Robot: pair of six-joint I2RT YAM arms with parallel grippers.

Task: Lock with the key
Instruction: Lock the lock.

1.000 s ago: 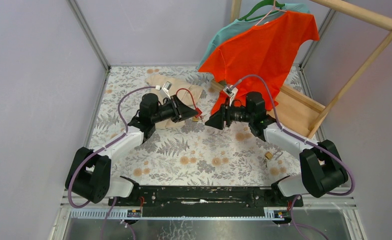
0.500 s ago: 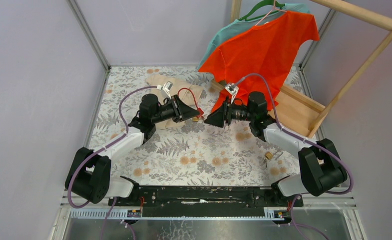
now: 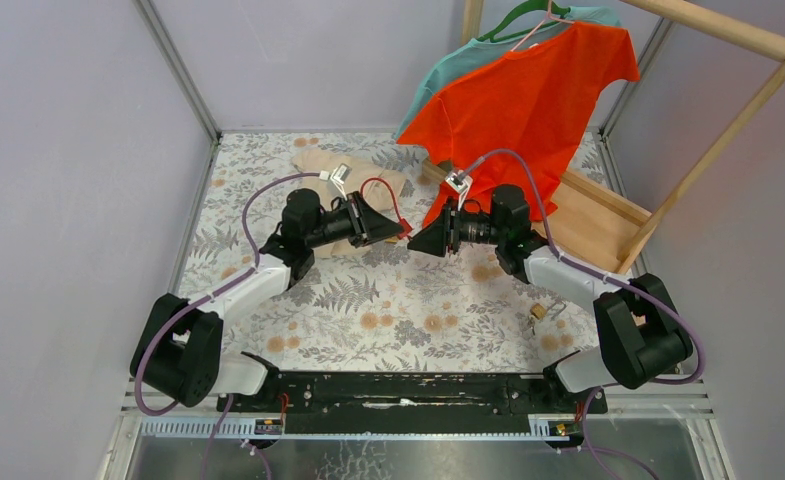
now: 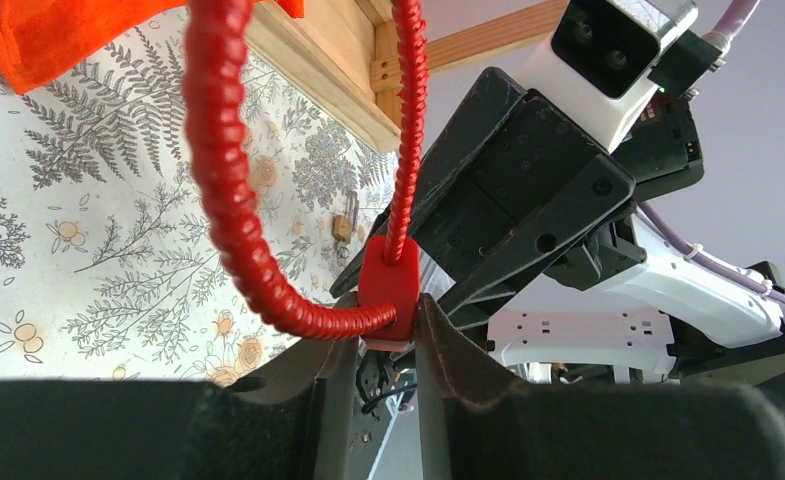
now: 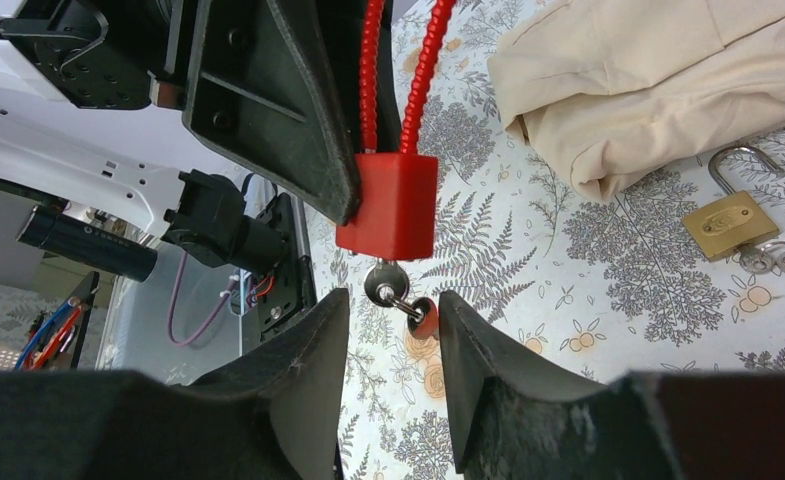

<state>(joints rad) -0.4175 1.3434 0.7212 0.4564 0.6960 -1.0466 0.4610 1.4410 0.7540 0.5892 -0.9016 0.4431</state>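
While in left tool [image 4: 383, 338], red lock [image 4: 388, 282]

Orange shirt [image 3: 538, 90] hangs to the right of crumpled beige cloth [image 3: 310, 160].

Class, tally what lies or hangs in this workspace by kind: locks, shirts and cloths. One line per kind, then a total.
Locks: 3 (red cable lock, two brass padlocks)
Shirts: 2 (orange shirt, teal shirt)
Cloths: 1 (beige cloth)
Total: 6
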